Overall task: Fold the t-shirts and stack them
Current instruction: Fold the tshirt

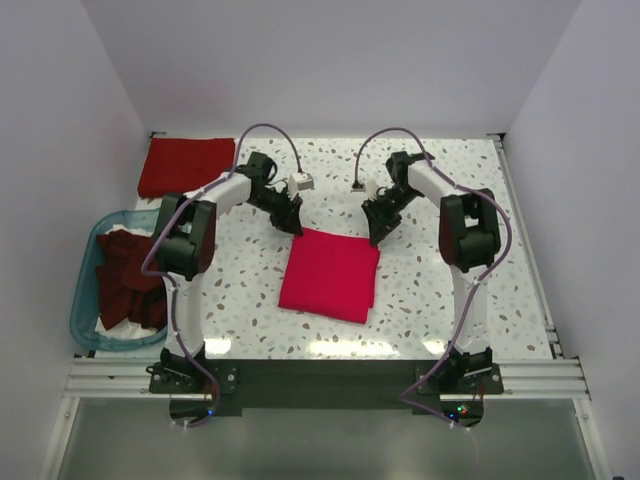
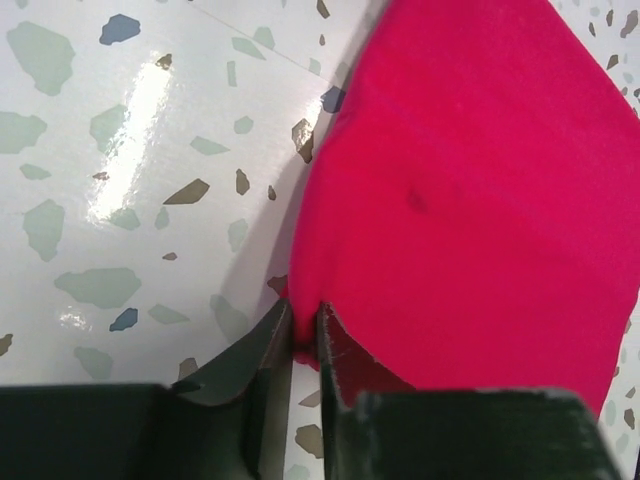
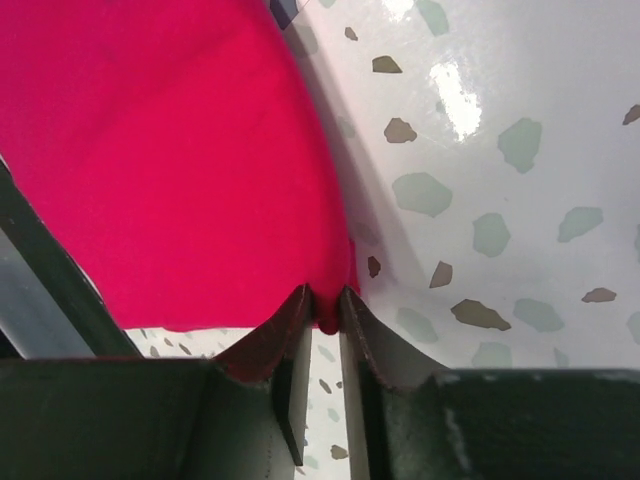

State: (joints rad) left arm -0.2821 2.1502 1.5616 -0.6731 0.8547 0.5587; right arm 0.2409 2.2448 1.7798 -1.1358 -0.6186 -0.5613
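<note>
Closest in each wrist view are dark fingers: the left gripper (image 2: pixel 305 340) has its jaws drawn nearly together on a corner of the bright crimson-pink fabric t-shirt (image 1: pixel 330 273). The right gripper (image 3: pixel 322 305) nips the other far corner the same way, with a sliver of cloth caught between the jaws of each. From above, that shirt lies as a flat, roughly square folded packet in the middle of the white speckled table (image 1: pixel 240 300), slightly skewed, with both arms reaching in over its far edge. Holding both far corners at once looks meant to keep that edge taut and level, so the packet can be carried or folded over without slumping. A darker red fabric shirt (image 1: pixel 185 167), folded flat, rests in the far left corner, well apart from the pink one and probably the base of the stack. Crumpled maroon shirts (image 1: pixel 125 285) sit in the translucent blue plastic tub (image 1: pixel 82 285) at the left edge, not yet folded.
</note>
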